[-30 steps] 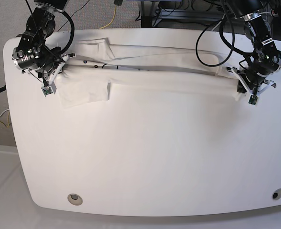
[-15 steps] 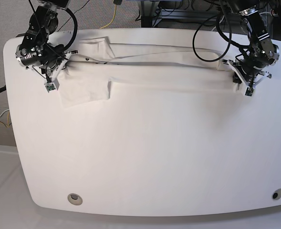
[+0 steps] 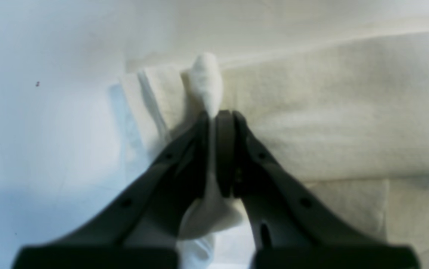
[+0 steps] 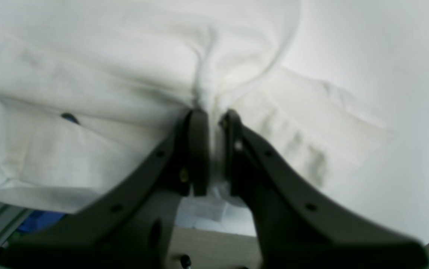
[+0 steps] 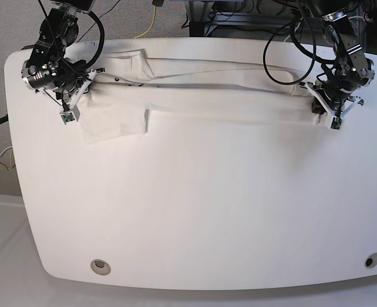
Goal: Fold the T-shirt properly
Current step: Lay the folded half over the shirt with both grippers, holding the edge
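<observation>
T-shirt [image 5: 226,96] lies folded into a long, narrow white band along the far edge of the white surface [image 5: 201,204], running from left to right, with one sleeve spread flat toward the near side at the left end. The plain white reverse faces up; no printed lettering can be read, and only a small dark blue mark shows through the cloth in the right wrist view. The left gripper [image 3: 217,119], at the right end of the band in the base view, is closed tight on a pinched tuft of the T-shirt's edge, with cloth protruding past its tips. The right gripper [image 4: 210,116], at the left end near the sleeve, is closed to a narrow gap that clamps a gathered fold of the T-shirt.
</observation>
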Available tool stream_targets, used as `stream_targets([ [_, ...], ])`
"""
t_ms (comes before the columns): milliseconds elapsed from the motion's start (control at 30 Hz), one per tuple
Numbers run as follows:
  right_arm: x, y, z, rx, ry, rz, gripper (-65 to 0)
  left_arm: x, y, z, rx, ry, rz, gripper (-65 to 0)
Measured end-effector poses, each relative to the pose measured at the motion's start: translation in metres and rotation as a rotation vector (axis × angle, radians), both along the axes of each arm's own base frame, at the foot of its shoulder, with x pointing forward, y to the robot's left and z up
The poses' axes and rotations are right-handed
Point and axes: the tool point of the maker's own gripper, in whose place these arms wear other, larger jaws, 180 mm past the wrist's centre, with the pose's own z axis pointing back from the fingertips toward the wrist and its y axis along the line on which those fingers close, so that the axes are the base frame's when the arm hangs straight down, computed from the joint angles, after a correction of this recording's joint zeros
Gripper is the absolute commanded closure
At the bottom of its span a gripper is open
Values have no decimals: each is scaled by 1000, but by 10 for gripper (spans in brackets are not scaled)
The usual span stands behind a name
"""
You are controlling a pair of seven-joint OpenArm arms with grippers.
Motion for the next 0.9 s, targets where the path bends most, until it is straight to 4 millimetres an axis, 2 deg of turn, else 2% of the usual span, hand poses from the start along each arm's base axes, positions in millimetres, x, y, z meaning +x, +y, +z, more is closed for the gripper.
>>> stream_targets([
  [100,0,0,0,0,1,0,-79,0,0,0,1,0,-1,-39],
  [233,0,0,0,0,0,0,-149,1,0,0,1,-1,-1,-130],
  [400,-1,0,-1,0,3,-1,-338,1,2,1,9,-1,-2,-317],
  [500,-5,0,-3,0,12,-1,-417,1,2,1,10,-2,-1,-383],
  [633,-10,0,-5,-1,25,-1,-499,1,2,1,8,-2,-1,-393],
  [700,-10,-1,-5,-2,25,-4,-519,1,1,2,8,-3,-2,-393],
  [900,-10,-2,-5,-5,25,-6,-522,1,2,4,18,-3,-4,-393],
])
